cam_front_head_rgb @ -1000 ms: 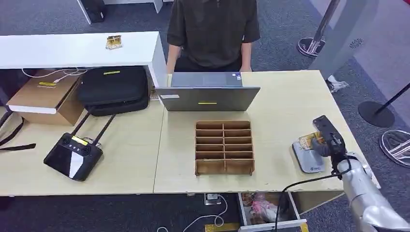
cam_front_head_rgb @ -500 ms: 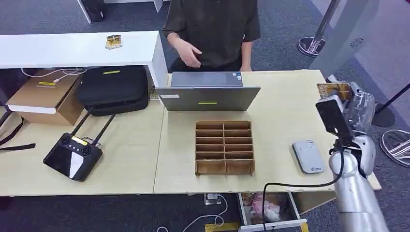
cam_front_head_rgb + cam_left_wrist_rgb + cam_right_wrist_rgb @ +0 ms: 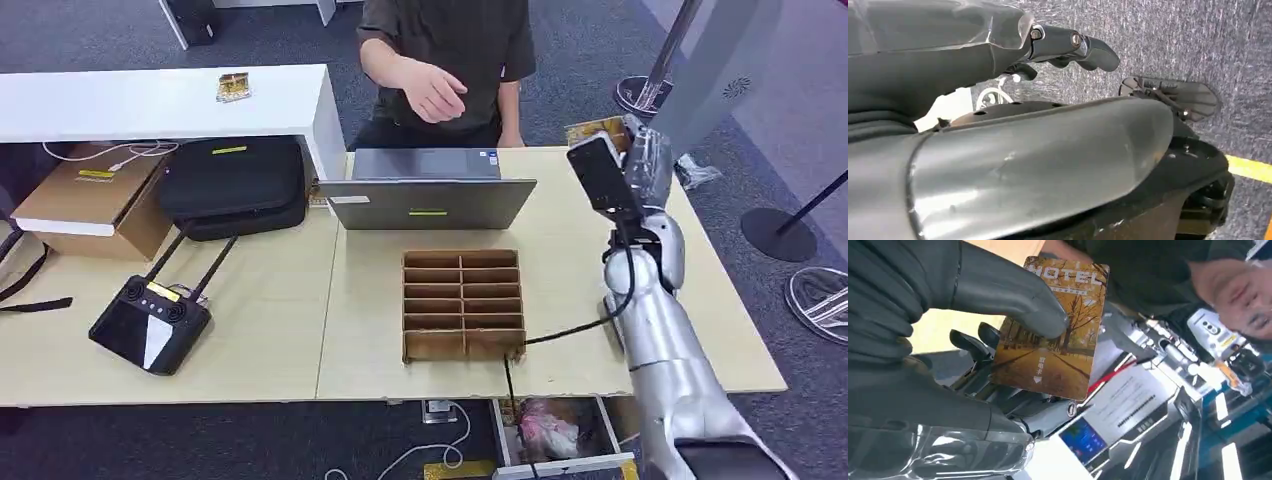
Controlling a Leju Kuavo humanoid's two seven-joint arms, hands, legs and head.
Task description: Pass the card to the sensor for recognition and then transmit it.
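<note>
My right hand (image 3: pixel 628 160) is raised above the table's far right part, beside the laptop (image 3: pixel 430 190). It pinches a hotel card (image 3: pixel 597 131) with an autumn-tree picture. In the right wrist view the thumb (image 3: pixel 1008 295) presses the card (image 3: pixel 1053 340) against the darker fingers, and the card's face points back towards the wrist camera, with a person beyond it. That person stands behind the laptop with one hand (image 3: pixel 432 90) held out over it, still apart from the card. My right forearm (image 3: pixel 650 320) covers the spot where the grey card reader lay. My left hand (image 3: pixel 1073 45) hangs over carpet, holding nothing.
A wooden slotted organizer (image 3: pixel 463 305) sits mid-table. On the left are a black remote with antennas (image 3: pixel 150 320), a black bag (image 3: pixel 235 180) and a cardboard box (image 3: pixel 90 200). A white counter (image 3: pixel 150 100) stands behind. Stanchion bases (image 3: pixel 640 95) are at the right.
My right hand lifted the card off the grey reader and carried it up and towards the far side of the table. The person raised a hand out over the laptop.
</note>
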